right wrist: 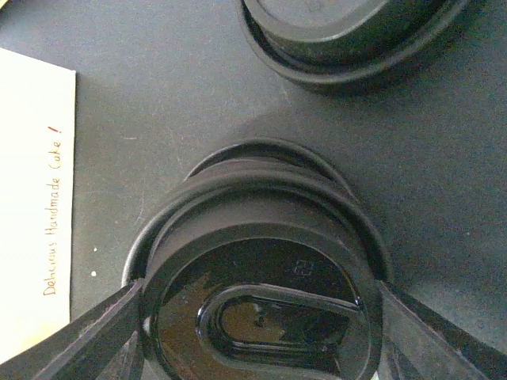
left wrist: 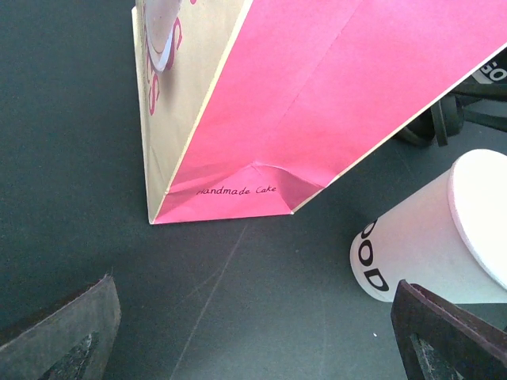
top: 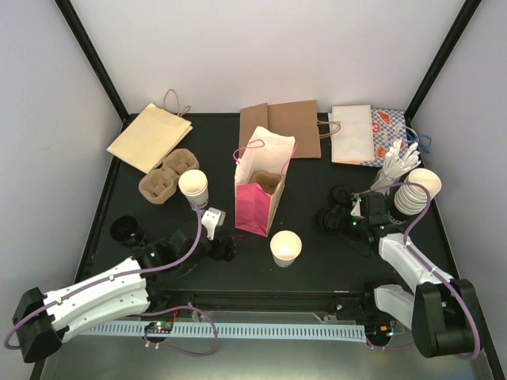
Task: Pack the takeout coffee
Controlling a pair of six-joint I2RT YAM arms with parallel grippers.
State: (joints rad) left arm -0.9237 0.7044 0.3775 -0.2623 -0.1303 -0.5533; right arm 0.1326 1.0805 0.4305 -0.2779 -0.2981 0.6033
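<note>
1. Gripping with the right claw (right wrist: 261,285): fingers touching opposite sides of the rim of the top black lid (right wrist: 253,237), more lids nesting directly beneath it, a second lid pile (right wrist: 348,32) lying just ahead of the claw.
2. Holding the left claw (left wrist: 255,281) spread wide and empty, well above the table (left wrist: 79,158); finding the takeout coffee (left wrist: 420,245) upright and unlidded just beside its right finger, not touching, and the pink bag (left wrist: 317,95) standing just ahead.
3. Judging the step in hand as fetching a lid, with capping and bagging not yet done.
4. Calling next for lifting only the top lid clear of those under it, carrying it off to the right claw's left toward the cup, and seating it level on the rolled rim, probably while steadying the cup with the left claw.
5. Reading "Handmade Cake" along the bag's bottom fold, "Delicious Handmade Cake !" in orange on its cream side left of the right claw, and "OOD" low on the cup, earlier letters being hidden.
</note>
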